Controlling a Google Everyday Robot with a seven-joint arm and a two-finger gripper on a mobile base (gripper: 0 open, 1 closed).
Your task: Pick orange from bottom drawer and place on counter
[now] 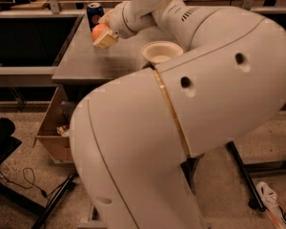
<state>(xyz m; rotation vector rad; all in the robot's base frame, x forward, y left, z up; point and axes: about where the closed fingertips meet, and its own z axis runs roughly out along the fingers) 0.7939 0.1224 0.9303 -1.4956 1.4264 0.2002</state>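
The orange point(98, 31) is held in my gripper point(103, 34), which is shut on it just above the back left part of the grey counter point(86, 61). Tan finger pads point(106, 39) press its lower right side. The gripper sits right of the soda can and left of the white bowl. My big white arm fills the middle and right of the view. The bottom drawer is hidden behind the arm.
A blue soda can point(95, 13) stands at the counter's back left corner. A white bowl point(161, 51) sits on the counter to the right of the gripper. A cardboard box point(52, 132) lies on the floor left of the cabinet. Cables point(24, 178) trail on the floor.
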